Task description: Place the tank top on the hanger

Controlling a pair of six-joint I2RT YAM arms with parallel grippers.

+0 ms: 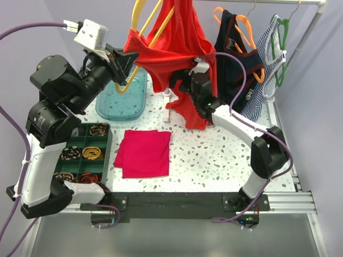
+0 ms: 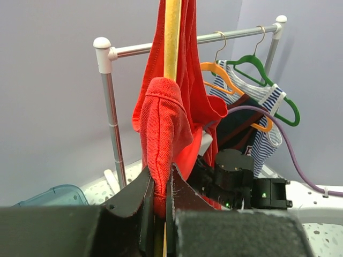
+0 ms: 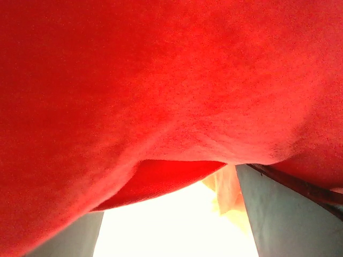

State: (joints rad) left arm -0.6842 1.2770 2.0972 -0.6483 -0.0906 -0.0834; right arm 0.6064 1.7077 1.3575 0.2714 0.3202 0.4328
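Overhead first: left hand (image 1: 128, 60) raised at upper left, clenched on a bunched edge of the tank top (image 1: 179, 43) together with the hanger (image 1: 140, 19). Tank top up in the air over the far side of the tabletop (image 1: 214, 155), draped on the pale yellow hanger, one red tail hanging down behind the right arm (image 1: 236, 126), wrist buried in the fabric. Flat on the tabletop, a folded magenta cloth (image 1: 143, 152); left of it a green compartment tray (image 1: 80, 130); beyond that, a teal bin (image 1: 115, 107). On the rail (image 1: 320, 3) at the back, a navy top (image 1: 236, 53) and a striped top (image 1: 270, 69), each on its own hanger.

Left wrist next: fingers (image 2: 128, 203) pressed shut on a fold of red fabric, yellow hanger bar running straight up from between them, tank top draped on both sides of the bar.

Right wrist last: right hand (image 3: 177, 227) released, fingers (image 3: 284, 214) spread wide at the bottom corners, red fabric filling nearly everything above them; touching or not, cannot tell.
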